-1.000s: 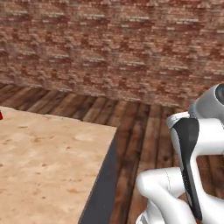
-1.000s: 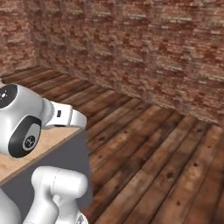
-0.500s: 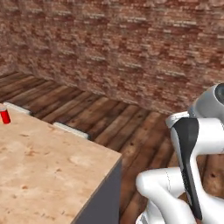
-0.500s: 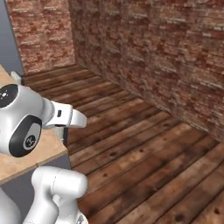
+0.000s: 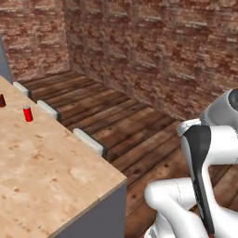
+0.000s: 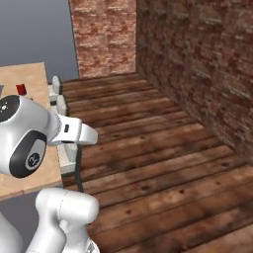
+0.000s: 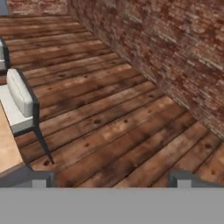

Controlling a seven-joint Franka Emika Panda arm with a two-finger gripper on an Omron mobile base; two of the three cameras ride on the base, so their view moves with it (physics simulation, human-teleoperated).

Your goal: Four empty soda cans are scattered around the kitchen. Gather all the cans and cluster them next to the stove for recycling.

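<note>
Soda cans first: in the left base view one red can stands upright at the middle left of the frame, on the pale wood-grain counter, and a second can sits just up-left of it, cut off by the frame edge. Pale chair backs line the counter's far edge. The arm rises at the lower right, so both cans lie well apart from it, off to the upper left.

Right base view: one can shows at the upper left on the counter, partly hidden behind the robot's shoulder; I can't tell which of the two it is. More pale chairs stand by the counter edge.

Hand view: the gripper has its two dark tips set as wide apart as they go, holding nothing. It looks out over the plank floor and brick wall, with a chair at the left edge. So the cans are off past the left, and I'd guess the hand has to swing that way. No stove to place yet.
</note>
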